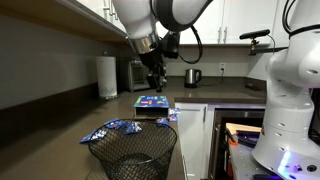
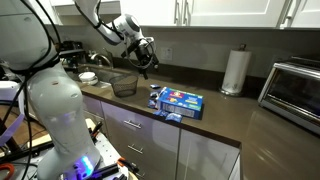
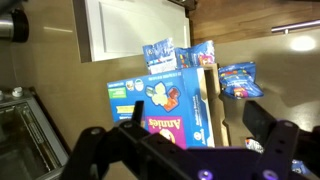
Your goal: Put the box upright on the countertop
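The blue box [image 1: 152, 103] lies flat on the dark countertop [image 1: 205, 98], printed face up, near the counter's front edge. It shows in both exterior views [image 2: 181, 100] and fills the middle of the wrist view [image 3: 165, 100]. My gripper [image 1: 155, 76] hangs above the box without touching it, and it also shows in an exterior view [image 2: 143, 60]. In the wrist view its two fingers [image 3: 195, 125] stand wide apart and empty, the left one over the box and the right one over bare counter [image 3: 265, 55].
A black wire mesh basket [image 1: 135, 150] [image 2: 123, 82] stands near the box. Small blue snack packets [image 1: 110, 130] [image 3: 237, 78] lie around it. A paper towel roll [image 2: 234, 72], a silver toaster oven [image 2: 295, 88] and a kettle [image 1: 192, 76] stand by the wall.
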Controlling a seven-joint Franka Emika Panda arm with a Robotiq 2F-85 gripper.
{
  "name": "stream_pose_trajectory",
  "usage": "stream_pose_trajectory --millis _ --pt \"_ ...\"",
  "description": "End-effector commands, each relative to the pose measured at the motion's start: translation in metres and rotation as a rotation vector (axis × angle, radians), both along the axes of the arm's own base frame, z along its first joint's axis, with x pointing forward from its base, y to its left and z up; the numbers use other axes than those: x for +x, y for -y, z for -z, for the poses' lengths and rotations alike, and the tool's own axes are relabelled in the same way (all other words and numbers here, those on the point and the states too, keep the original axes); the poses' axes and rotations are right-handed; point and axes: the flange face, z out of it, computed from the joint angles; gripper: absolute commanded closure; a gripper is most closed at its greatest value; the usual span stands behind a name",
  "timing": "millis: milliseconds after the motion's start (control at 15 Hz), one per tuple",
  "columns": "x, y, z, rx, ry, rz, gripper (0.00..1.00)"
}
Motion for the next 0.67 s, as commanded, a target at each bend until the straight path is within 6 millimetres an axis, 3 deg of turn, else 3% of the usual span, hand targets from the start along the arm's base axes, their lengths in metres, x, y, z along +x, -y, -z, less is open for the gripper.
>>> stream_pose_trajectory --millis 0,333,600 --pt "0.018 -0.018 0.028 -0.046 -0.028 -0.009 0.00" --pt "0.023 -0.036 0.076 -0.099 -0.053 -0.028 0.00" --pt "0.027 -0.038 0.108 -0.225 -0.032 -0.037 0.00"
